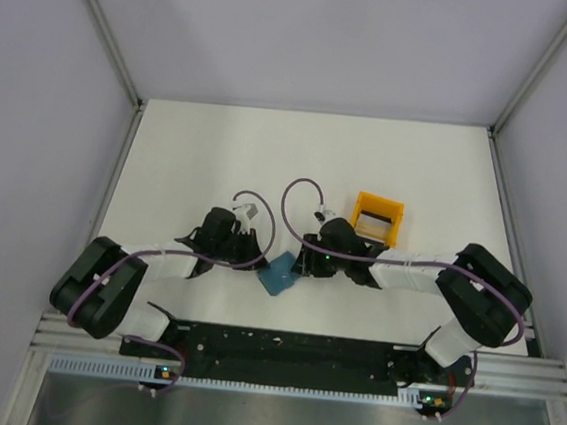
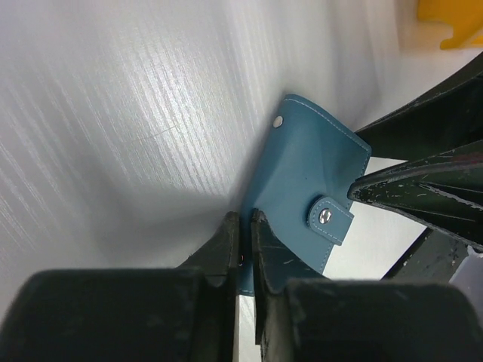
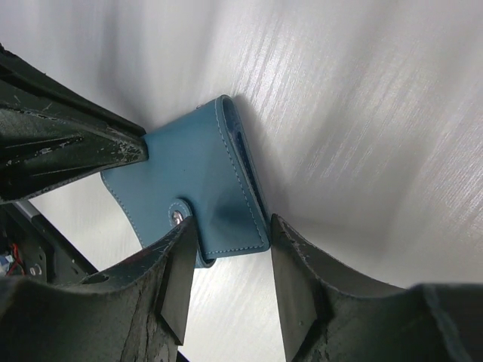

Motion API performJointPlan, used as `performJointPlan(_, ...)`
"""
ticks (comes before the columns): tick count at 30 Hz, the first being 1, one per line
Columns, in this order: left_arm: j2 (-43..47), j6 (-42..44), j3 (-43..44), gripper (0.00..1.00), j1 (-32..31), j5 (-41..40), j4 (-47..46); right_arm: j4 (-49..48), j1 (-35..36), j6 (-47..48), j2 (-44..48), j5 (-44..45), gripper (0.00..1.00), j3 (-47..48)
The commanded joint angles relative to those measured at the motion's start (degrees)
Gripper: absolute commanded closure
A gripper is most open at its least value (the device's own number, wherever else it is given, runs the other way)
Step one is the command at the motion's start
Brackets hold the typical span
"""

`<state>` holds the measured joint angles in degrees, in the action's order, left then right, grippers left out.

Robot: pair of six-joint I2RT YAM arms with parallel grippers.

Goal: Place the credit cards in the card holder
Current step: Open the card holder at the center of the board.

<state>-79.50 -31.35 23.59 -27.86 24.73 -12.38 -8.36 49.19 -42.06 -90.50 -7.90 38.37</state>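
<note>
Overhead view of a white table [image 1: 199, 154] with two black robot arms meeting at its near middle. Between them lies the card holder [image 1: 280, 272], a small teal-blue folding wallet, closed, its snap strap [image 2: 329, 220] fastened. An orange rack [image 1: 377, 216] stands just behind the right arm. No credit cards show in any view.

The left gripper [image 2: 243, 222] has its fingers drawn narrow, pinching one thin edge of the card holder near a corner. The right gripper [image 3: 232, 224] has its fingers partly spread and straddles the opposite corner – one finger over the strap, the other just beside the open short end, with a sliver of table showing between.

The card holder looks light, soft and leathery, likely to flex or slide on the smooth table when pushed. A firm hold probably belongs on the stitched edges – one side pinned while the other lifts the strap – since the snap must come undone before any card can go in.
</note>
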Motion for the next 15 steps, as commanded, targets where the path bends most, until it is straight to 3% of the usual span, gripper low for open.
performJointPlan(1, -1.4, -0.3, 0.4, 1.0, -0.4, 1.3, -2.9, -1.7, 0.4, 1.3, -2.7, -3.3, 0.57, 1.8)
performJointPlan(6, 1.5, 0.2, 0.2, 1.0, -0.4, 1.1, -3.3, -1.1, 0.3, 1.7, -4.2, -4.1, 0.61, 2.8)
performJointPlan(8, 2.3, 0.8, 0.5, 0.84, -0.4, 1.2, -2.4, -1.0, 0.3, 1.5, -4.7, -4.1, 0.6, 3.0)
performJointPlan(10, 2.8, 1.4, 0.6, 0.81, -0.5, 1.9, -2.1, 0.0, 0.4, 1.6, -4.9, -3.6, 0.6, 3.6)
performJointPlan(12, 2.6, 1.6, 0.5, 0.71, -0.4, 3.3, -2.5, 0.4, 0.3, 1.6, -5.1, -3.5, 0.59, 3.7)
performJointPlan(15, 0.4, 1.8, 1.1, 0.68, -0.5, 6.6, -3.8, 0.7, 0.3, 1.5, -5.1, -3.0, 0.58, 3.6)
